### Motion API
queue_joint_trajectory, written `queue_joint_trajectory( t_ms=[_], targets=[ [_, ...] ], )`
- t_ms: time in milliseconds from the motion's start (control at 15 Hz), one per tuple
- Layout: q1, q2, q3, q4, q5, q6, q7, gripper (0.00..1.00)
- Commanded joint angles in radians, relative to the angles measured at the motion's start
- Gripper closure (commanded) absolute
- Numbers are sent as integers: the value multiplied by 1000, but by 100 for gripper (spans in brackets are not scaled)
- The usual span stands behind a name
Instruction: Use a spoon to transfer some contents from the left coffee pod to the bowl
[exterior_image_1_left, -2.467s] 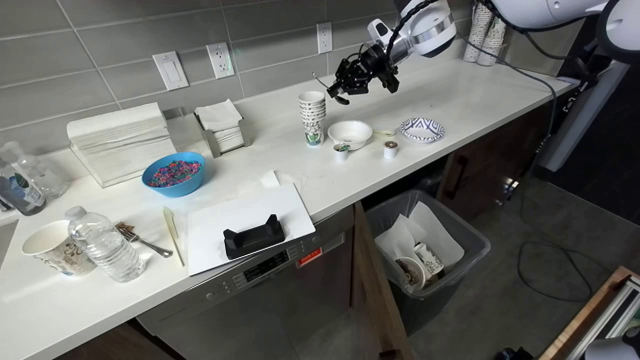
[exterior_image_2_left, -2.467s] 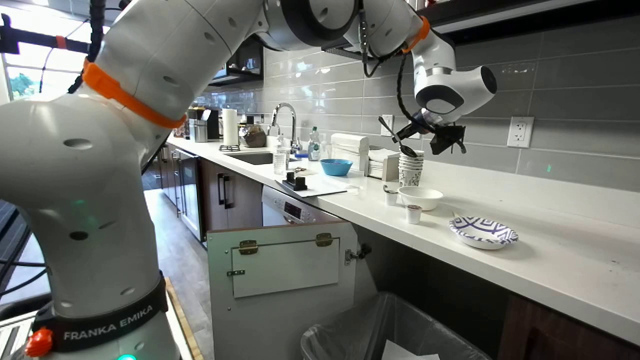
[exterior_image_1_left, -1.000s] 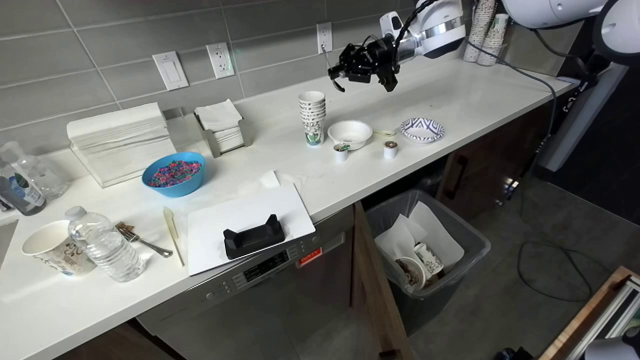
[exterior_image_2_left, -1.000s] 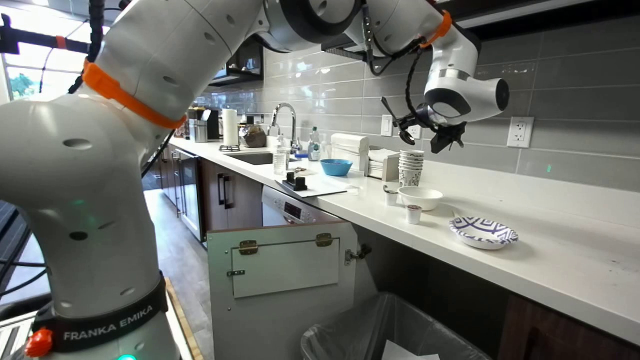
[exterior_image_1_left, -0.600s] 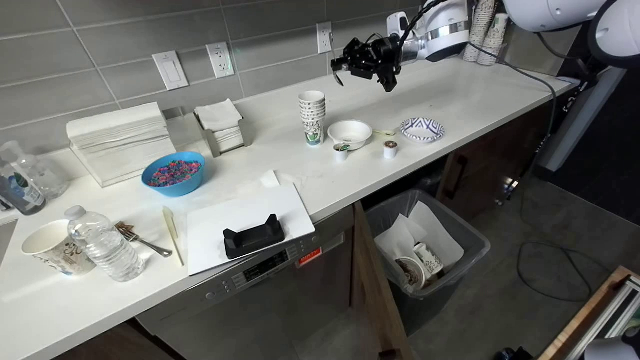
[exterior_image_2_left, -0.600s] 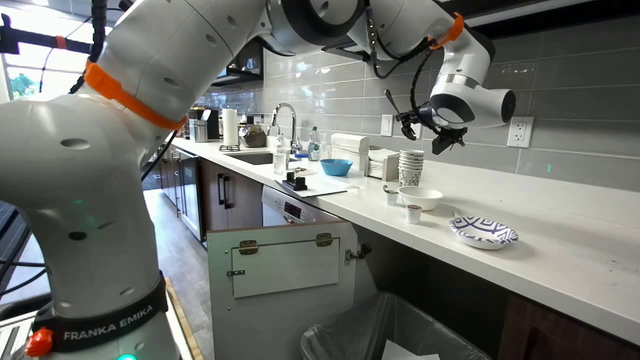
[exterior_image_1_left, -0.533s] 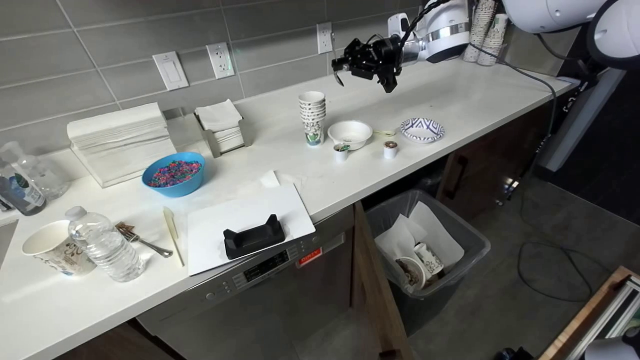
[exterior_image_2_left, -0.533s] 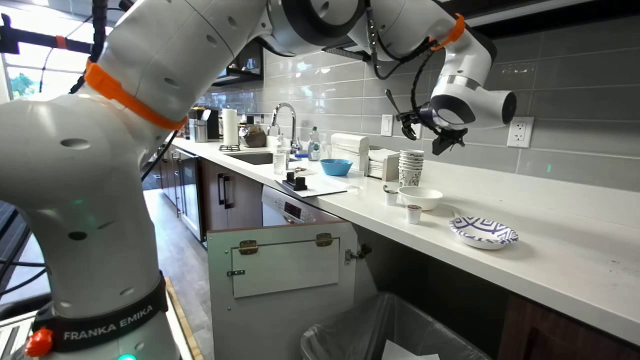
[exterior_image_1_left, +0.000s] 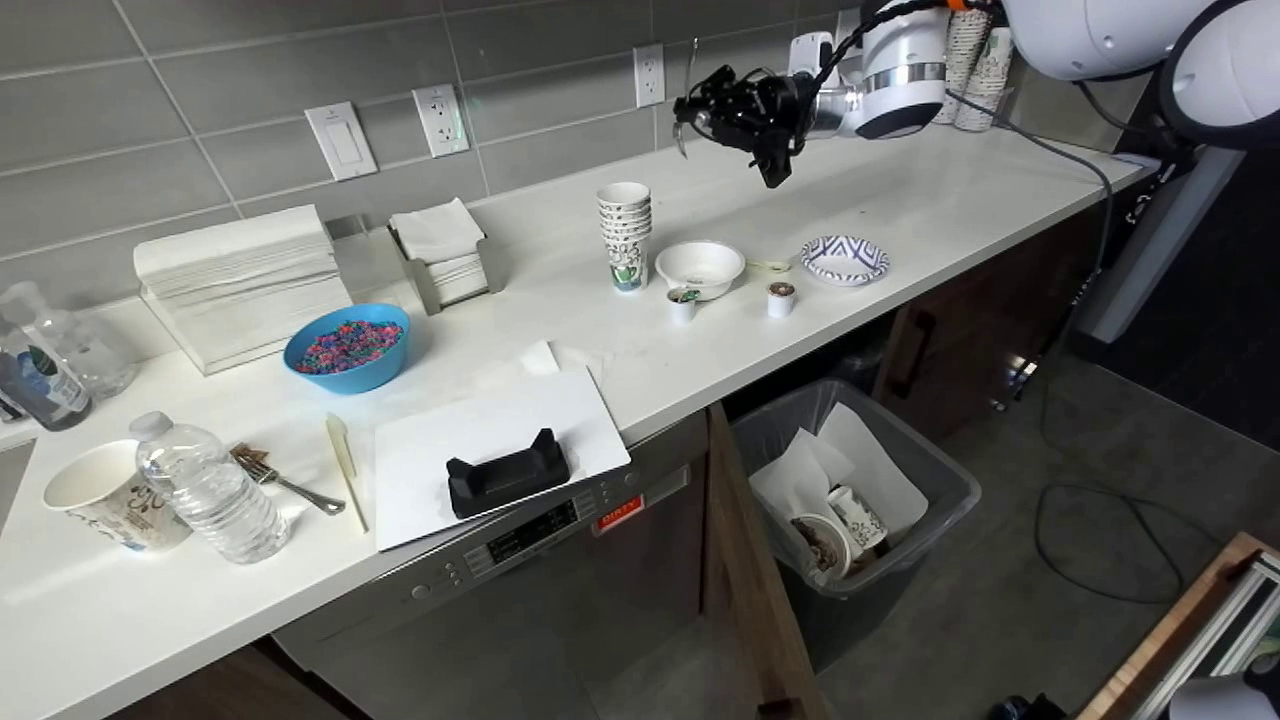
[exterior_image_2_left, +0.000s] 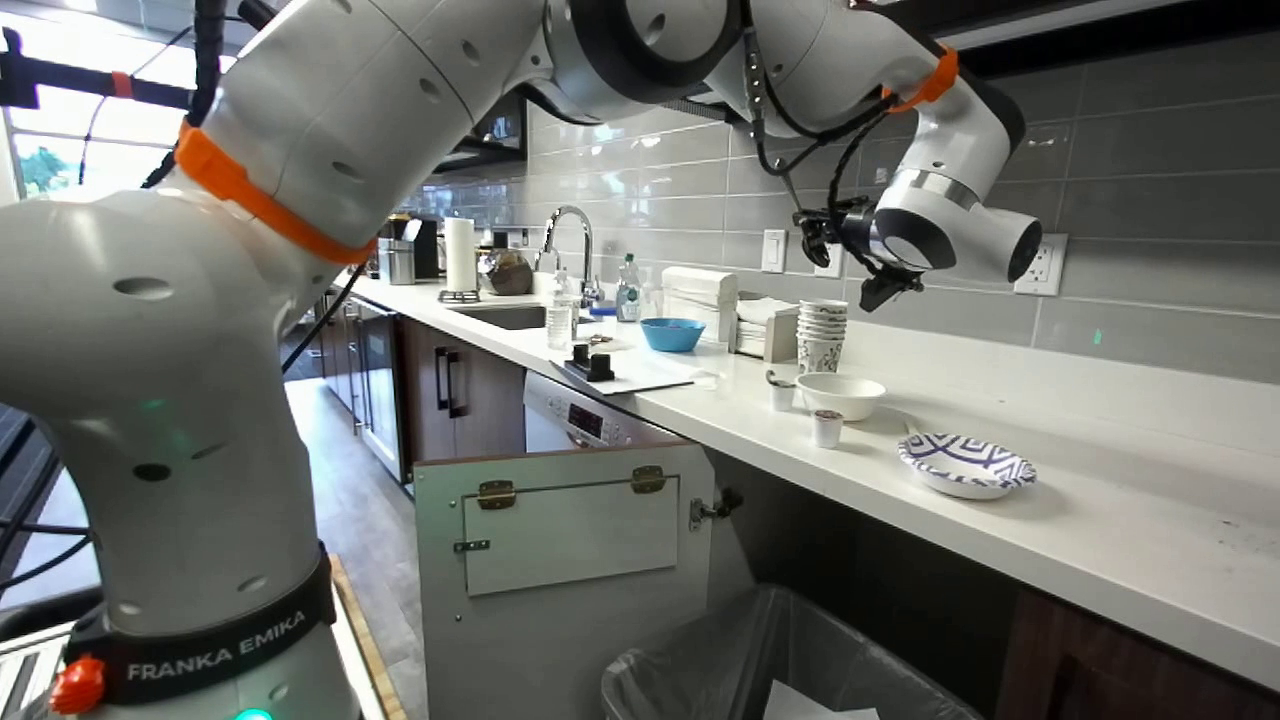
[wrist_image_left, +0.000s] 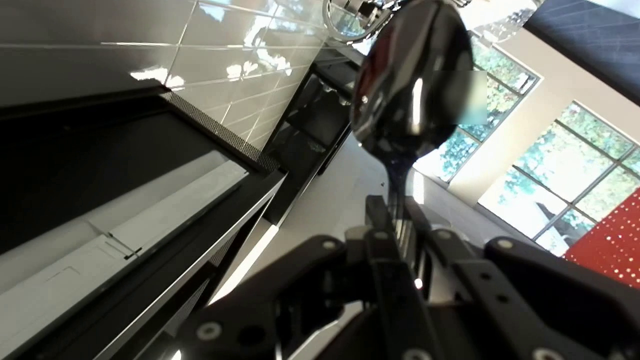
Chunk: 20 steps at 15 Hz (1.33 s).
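Note:
My gripper (exterior_image_1_left: 688, 108) is shut on the dark metal spoon (exterior_image_1_left: 691, 66), high above the counter. It also shows in an exterior view (exterior_image_2_left: 812, 228) and in the wrist view (wrist_image_left: 397, 207), where the spoon's shiny scoop (wrist_image_left: 412, 75) sticks out past the fingertips. The spoon stands nearly upright, handle up and scoop down. The white bowl (exterior_image_1_left: 702, 264) sits below on the counter, also in an exterior view (exterior_image_2_left: 842, 396). The left coffee pod (exterior_image_1_left: 682, 308), with a curled greenish lid, is in front of the bowl. A second pod (exterior_image_1_left: 780, 302) with brown contents is to its right.
Stacked paper cups (exterior_image_1_left: 625, 235) stand beside the bowl. A patterned bowl (exterior_image_1_left: 845, 262) lies right of it, with a pale utensil (exterior_image_1_left: 768, 266) between. The tiled wall (exterior_image_1_left: 560, 70) is behind the gripper. A blue bowl (exterior_image_1_left: 350, 350) and napkin holder (exterior_image_1_left: 445, 250) are further left.
My gripper has risen in the exterior view, keeping hold of the spoon. The spoon has turned from slanted to nearly upright. Pods and bowls have not moved.

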Motion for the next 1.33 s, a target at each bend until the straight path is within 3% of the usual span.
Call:
queue_joint_trajectory(
  t_ms=[0,733,933,1267],
  targets=[
    [-6,27,-19,12,68,-91,-37,98],
    [17,31,-55,8,98,-130,-27,98],
    [56,-6,-91,-16,56,-56,-3,98],
    [139,-79,-150,-51,-40,185,64,98]
  ],
)
